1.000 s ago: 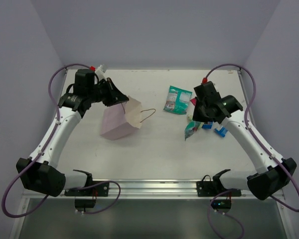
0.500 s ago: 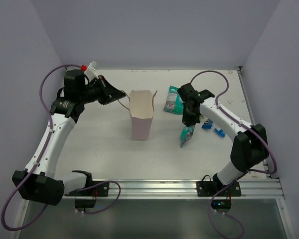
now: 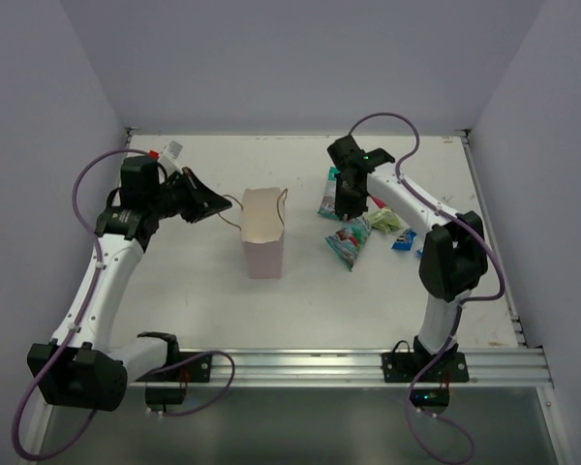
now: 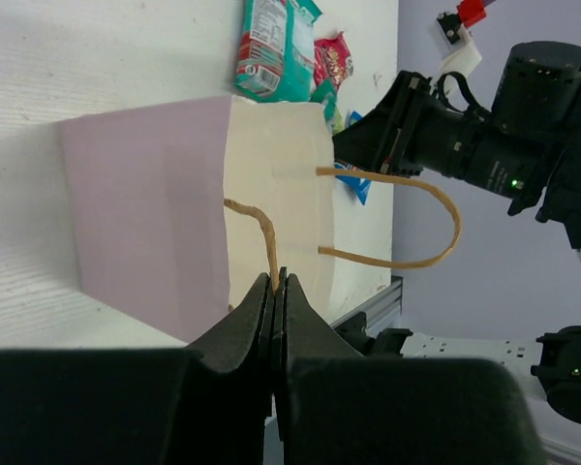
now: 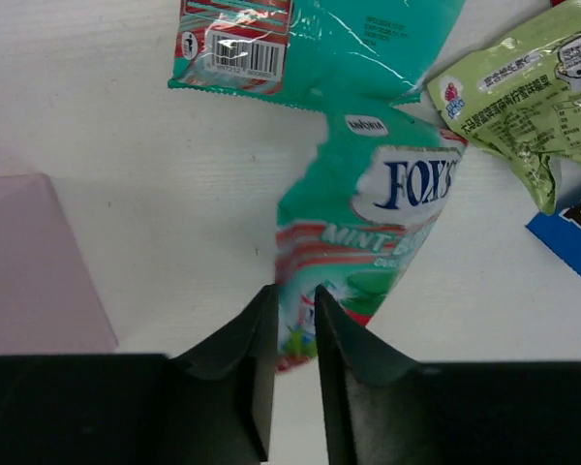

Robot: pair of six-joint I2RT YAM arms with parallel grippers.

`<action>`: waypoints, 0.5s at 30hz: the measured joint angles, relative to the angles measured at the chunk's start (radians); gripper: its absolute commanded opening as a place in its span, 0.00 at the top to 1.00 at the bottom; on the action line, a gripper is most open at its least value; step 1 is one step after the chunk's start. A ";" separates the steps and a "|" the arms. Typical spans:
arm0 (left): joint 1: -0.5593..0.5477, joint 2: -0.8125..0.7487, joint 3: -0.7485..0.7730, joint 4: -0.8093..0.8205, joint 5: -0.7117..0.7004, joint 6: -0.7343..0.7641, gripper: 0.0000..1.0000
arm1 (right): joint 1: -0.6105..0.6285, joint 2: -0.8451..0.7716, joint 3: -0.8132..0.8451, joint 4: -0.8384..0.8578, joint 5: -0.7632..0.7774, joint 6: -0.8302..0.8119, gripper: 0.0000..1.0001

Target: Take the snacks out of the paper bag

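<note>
Pale pinkish-lilac paper bag (image 3: 263,242) stands upright at the centre of the white bench (image 3: 174,291) in the overhead view, its mouth open at the top. The black left hand (image 3: 211,203) reaches in from the left of the frame. In its wrist view this left hand (image 4: 274,286) has its fingers pressed fully together on one thin brown cord handle (image 4: 257,223) of the bag. The second cord loop (image 4: 436,213) arcs free on the bag's far side. The bag's paper looks matt and smooth, lilac outside and cream inside.

The black right hand (image 3: 346,205) points down at the upper right of the bench. In its wrist view the right hand (image 5: 292,295) has its fingers a narrow slot apart. The lower edge of a glossy teal mint packet (image 5: 368,252) with red, white and green print shows in that slot; whether the fingers touch it I cannot tell. The packet is creased and still in the air above the bench. Just above it lies a second shiny teal packet (image 5: 320,39) with a barcode. A crinkled light green packet (image 5: 533,92) sits at the upper right, and a blue packet (image 5: 571,242) at the right edge. A corner of the bag fills the lower left.
</note>
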 measured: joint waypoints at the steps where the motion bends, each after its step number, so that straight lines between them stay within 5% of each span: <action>1: 0.002 -0.002 -0.004 -0.004 -0.003 0.005 0.98 | 0.000 0.007 0.012 0.001 -0.011 -0.005 0.69; 5: 0.006 -0.008 -0.014 -0.013 -0.014 0.011 0.98 | 0.016 0.032 0.052 -0.001 -0.043 -0.028 0.54; 9: 0.014 -0.014 -0.015 -0.023 -0.021 0.023 0.96 | 0.050 0.031 0.055 0.000 -0.073 -0.042 0.53; 15: 0.026 -0.019 -0.015 -0.029 -0.028 0.041 0.70 | 0.073 -0.082 -0.037 0.013 -0.094 -0.039 0.51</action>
